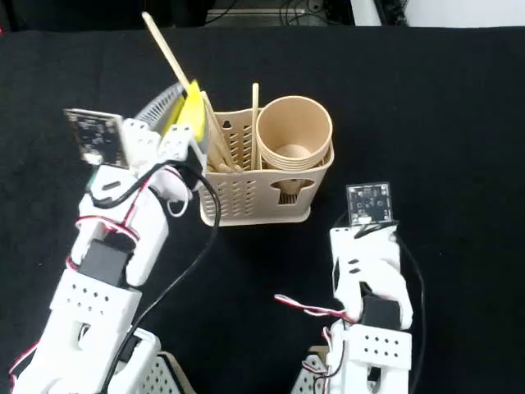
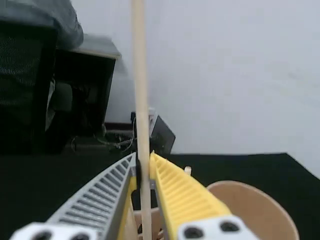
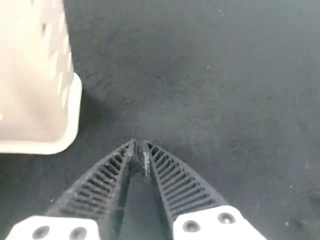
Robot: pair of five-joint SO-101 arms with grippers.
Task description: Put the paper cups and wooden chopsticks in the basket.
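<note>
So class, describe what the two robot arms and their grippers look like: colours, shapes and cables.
Both arms, left arm and right arm, are white blocky segments with black motors and loose red, white and black cables. The left gripper has one grey and one yellow ridged, tapering finger; the right gripper has two dark ridged ones.

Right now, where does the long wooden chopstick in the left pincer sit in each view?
High view: the long wooden chopstick slants out of the left pincer toward the far left, beside the beige plastic basket.
Left wrist view: through the picture's middle, clamped in the pincer.
Right wrist view: not in it.
Shared landmark: the stacked tan paper cups, beside the pincer in the left wrist view.
</note>
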